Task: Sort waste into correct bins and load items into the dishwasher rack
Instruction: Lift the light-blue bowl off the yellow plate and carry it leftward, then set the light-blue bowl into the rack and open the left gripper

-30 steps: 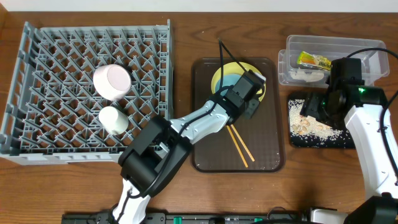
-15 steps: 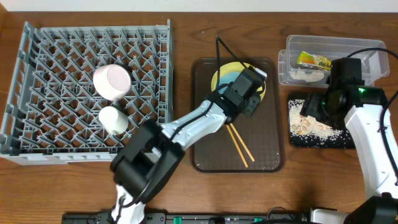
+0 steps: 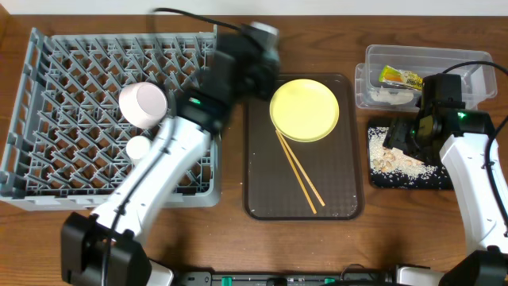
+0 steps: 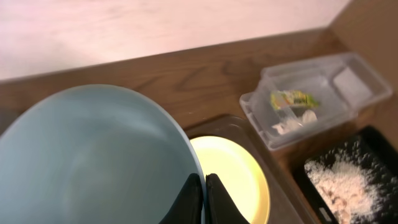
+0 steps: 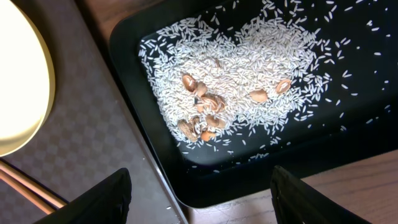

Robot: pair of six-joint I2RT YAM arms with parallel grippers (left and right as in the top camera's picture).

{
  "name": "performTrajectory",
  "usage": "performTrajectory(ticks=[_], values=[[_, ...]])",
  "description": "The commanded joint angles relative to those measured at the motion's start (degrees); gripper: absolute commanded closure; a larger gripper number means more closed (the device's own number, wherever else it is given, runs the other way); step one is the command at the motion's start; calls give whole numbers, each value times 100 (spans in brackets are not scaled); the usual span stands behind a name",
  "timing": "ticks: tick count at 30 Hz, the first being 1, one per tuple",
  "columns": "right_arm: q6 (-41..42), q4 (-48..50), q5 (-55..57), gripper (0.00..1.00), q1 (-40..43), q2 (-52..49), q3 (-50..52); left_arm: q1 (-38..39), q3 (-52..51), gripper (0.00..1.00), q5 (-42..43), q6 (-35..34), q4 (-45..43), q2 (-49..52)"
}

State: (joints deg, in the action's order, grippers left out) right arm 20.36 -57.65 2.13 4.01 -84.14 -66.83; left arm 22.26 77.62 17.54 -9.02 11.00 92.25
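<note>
Pinching the blue bowl point(image 4: 93, 162) by its rim in the left gripper point(image 4: 204, 186), fingers pressed together on it, held in the air at the rack's point(image 3: 48, 183) far right corner. Just to the left, free pegs; nearer the middle, white bowl point(image 3: 144, 103) and cup point(image 3: 139, 148) already seated. Probably next: carry left and lower between pegs. Further right, plate point(image 3: 304, 110) and chopsticks point(image 3: 298, 168) on the brown tray point(image 3: 270, 191); beyond, right gripper point(image 5: 198, 171) spread wide, empty, over the black tray point(image 5: 348, 149).

Light blue bowl point(image 4: 93, 162) in left tool point(image 4: 204, 186), seemingly near the rack's point(image 3: 79, 167) corner; yellow plate point(image 3: 305, 110) flat, chopsticks point(image 3: 300, 173) beside it.
</note>
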Motion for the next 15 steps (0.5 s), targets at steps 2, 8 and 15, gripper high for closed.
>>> performTrajectory(ticks=[2,8,15], values=[[-70,-2,42,30,57,68,-85,-1176,90,94,1985,-743,4,118],[-70,13,42,30,57,68,-85,-2597,87,94,3945,-1231,-564,448],[-70,15,39,30,57,68,-85,-3534,87,94,5394,-2752,-1547,1252]])
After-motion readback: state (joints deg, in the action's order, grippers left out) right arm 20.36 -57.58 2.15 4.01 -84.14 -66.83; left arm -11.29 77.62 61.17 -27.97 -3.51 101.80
